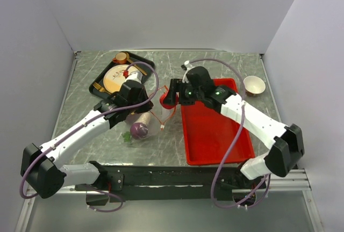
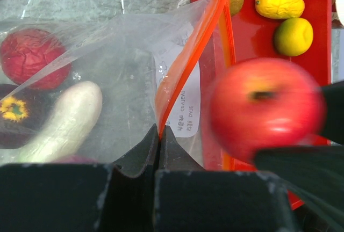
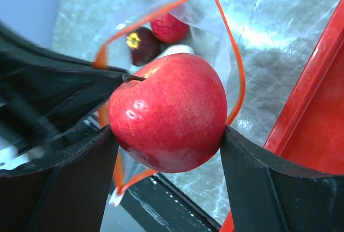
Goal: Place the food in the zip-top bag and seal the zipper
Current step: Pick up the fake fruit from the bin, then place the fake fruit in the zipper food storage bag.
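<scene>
The clear zip-top bag [image 1: 146, 122] lies between the arms with its mouth held open toward the red tray. My left gripper [image 2: 159, 131] is shut on the orange-red zipper strip [image 2: 189, 55] and holds that edge up. Inside the bag I see a wrinkled red fruit [image 2: 29, 57], a white piece [image 2: 67, 119] and a maroon piece [image 2: 13, 114]. My right gripper [image 3: 169, 135] is shut on a red apple [image 3: 169, 111] right at the open mouth [image 3: 231, 55]. The apple also shows in the left wrist view [image 2: 266, 106]. Yellow fruits [image 2: 279, 4] lie in the tray.
The rigid red tray [image 1: 215, 130] lies right of the bag. A black tray with a patterned plate [image 1: 115, 79] and an orange cup [image 1: 121, 57] stands at the back left. A white bowl [image 1: 254, 85] stands at the back right.
</scene>
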{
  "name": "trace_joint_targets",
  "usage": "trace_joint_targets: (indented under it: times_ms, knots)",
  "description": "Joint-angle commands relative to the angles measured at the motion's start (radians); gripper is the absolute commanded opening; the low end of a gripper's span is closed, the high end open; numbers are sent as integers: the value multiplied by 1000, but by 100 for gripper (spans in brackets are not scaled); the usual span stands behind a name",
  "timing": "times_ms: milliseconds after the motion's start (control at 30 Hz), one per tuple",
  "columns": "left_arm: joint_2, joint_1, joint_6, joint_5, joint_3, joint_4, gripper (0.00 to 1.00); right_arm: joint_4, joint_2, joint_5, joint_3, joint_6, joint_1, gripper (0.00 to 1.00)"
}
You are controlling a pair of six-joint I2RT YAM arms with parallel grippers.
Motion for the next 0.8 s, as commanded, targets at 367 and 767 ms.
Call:
trace_joint_targets:
  times_ms: [367,767]
  knots:
    - [-66,1,5,-17,22,-6,1,26,47,127,56,-30,85,90]
    - [-87,1,7,-29,10,-9,1,-118,-97,590,15,61,3,100]
